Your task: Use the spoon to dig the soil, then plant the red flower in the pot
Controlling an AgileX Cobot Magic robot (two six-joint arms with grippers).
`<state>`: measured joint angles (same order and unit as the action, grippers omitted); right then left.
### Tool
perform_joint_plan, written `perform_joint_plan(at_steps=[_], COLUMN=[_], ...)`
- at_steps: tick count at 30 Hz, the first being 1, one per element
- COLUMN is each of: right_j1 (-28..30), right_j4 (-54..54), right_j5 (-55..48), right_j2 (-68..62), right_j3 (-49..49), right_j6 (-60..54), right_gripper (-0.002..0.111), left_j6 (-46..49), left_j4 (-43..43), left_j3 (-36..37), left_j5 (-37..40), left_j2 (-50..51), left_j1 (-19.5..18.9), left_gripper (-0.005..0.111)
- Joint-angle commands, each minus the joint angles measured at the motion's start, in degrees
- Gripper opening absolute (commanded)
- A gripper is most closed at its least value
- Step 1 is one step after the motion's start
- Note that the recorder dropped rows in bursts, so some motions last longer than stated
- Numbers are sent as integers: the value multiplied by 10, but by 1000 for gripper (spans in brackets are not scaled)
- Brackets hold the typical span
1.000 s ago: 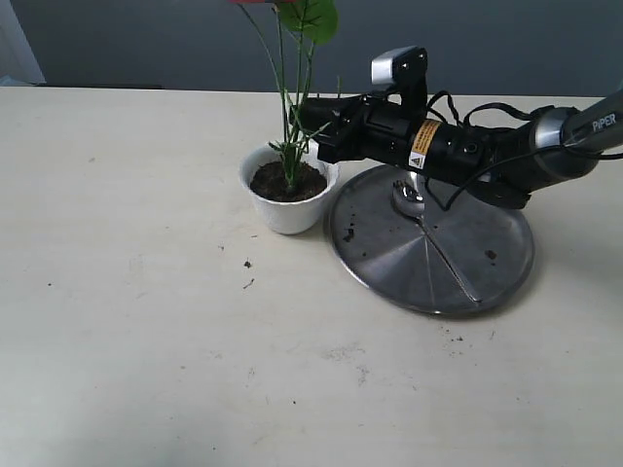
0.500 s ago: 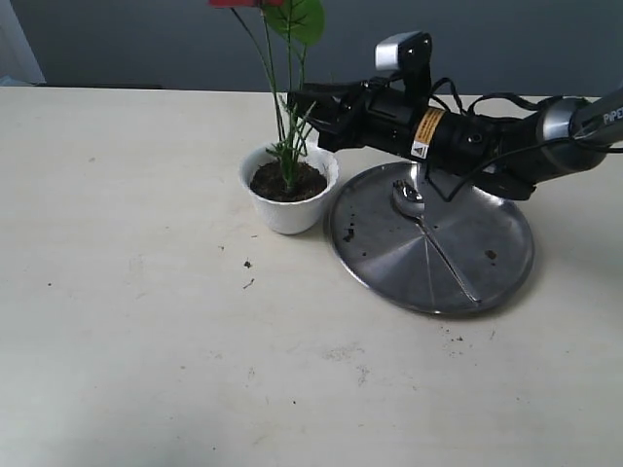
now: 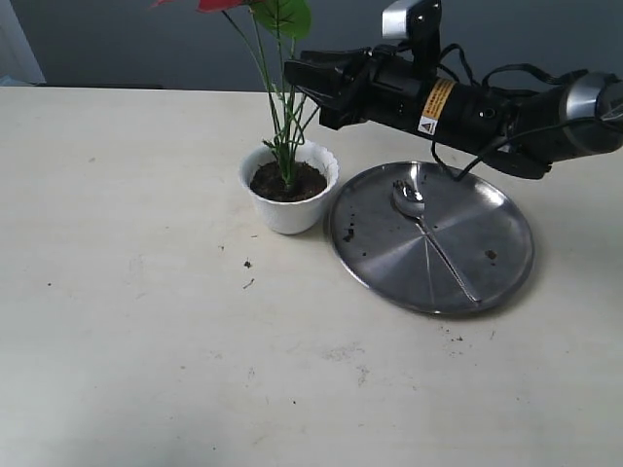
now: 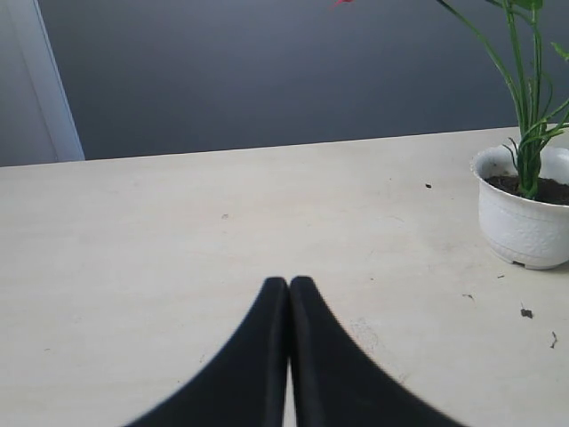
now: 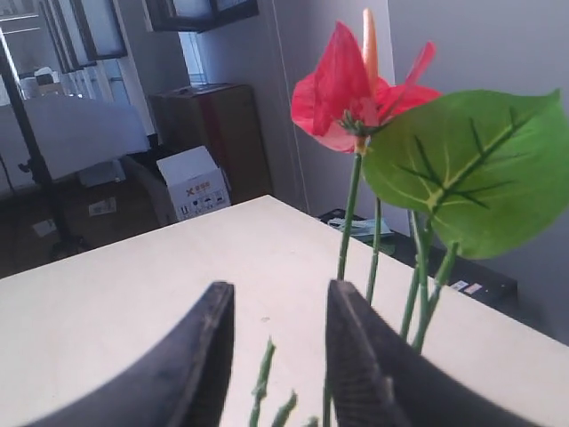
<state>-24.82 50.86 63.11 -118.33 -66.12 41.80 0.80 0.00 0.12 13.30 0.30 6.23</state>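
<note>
The red flower (image 3: 222, 5) stands upright in the white pot (image 3: 288, 210), its green stems (image 3: 283, 117) rooted in the dark soil (image 3: 274, 181). The right wrist view shows the red flower (image 5: 342, 84) and a broad green leaf (image 5: 476, 169) close up. My right gripper (image 3: 296, 76) hangs open beside the upper stems, above the pot; its jaws hold nothing. The silver spoon (image 3: 428, 230) lies on the steel plate (image 3: 389, 263). My left gripper (image 4: 289, 283) is shut and empty, well above bare table, with the pot (image 4: 524, 222) off to one side.
The steel plate sits right of the pot, touching or nearly touching it, with crumbs of soil (image 3: 348, 234) on it. More soil specks (image 3: 247, 264) dot the table in front of the pot. The right arm (image 3: 487, 107) spans above the plate's far edge.
My right gripper has risen, from low at the pot's rim to up beside the upper stems. The flower has tilted slightly left. The spoon has not moved.
</note>
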Motion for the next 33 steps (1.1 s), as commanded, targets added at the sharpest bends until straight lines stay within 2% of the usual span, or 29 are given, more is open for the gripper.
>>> perform_joint_plan(at_steps=[1,2,4,8,10,11,13,14,17,20,22,33], right_j1=[2,2,2,2,2,2,2,2,2,1,1,1], right_j4=[5,8,26,71,171,199,219,171,56,54,54,53], right_j5=[3,-1,-24,-176,-306,-323,-359,-382,-405,-456,-500,-508], right_j2=[26,37,67,147,218,241,310,354,426,499,524,528], right_j3=[1,1,1,1,12,25,91,136,221,332,369,385], right_j6=[40,45,46,89,147,162,177,179,183,182,182,182], right_gripper=[29,22,-1,-1,-1,-1,-1,-1,-1,-1,-1,-1], left_j6=[-2,-2,-2,-2,-2,-2,-2,-2,-2,-2,-2,-2], left_j4=[0,0,0,0,0,0,0,0,0,0,0,0], left_j3=[-1,-1,-1,-1,-1,-1,-1,-1,-1,-1,-1,-1], left_j5=[0,0,0,0,0,0,0,0,0,0,0,0], left_j2=[-3,-3,-3,-3,-3,-3,-3,-3,-3,-3,-3,-3], left_j1=[2,2,2,2,2,2,2,2,2,2,2,2], left_gripper=[0,0,0,0,0,0,0,0,0,0,0,0])
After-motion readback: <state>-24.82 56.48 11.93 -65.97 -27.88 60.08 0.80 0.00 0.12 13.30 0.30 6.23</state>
